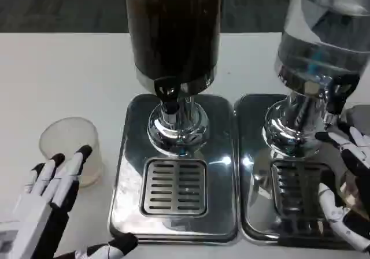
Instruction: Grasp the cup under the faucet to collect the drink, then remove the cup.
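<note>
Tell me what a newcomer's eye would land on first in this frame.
Two drink dispensers dominate: a dark one at centre over a shiny drip tray, and a clear one at right over its own tray. At left a frosted cup stands on the white table, with the left hand reaching just in front of it. The right hand sits at the right edge by the clear dispenser's tap.

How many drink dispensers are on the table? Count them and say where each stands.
2: the dark dispenser at centre, the clear dispenser at right. More may stand beyond the frame.
</note>
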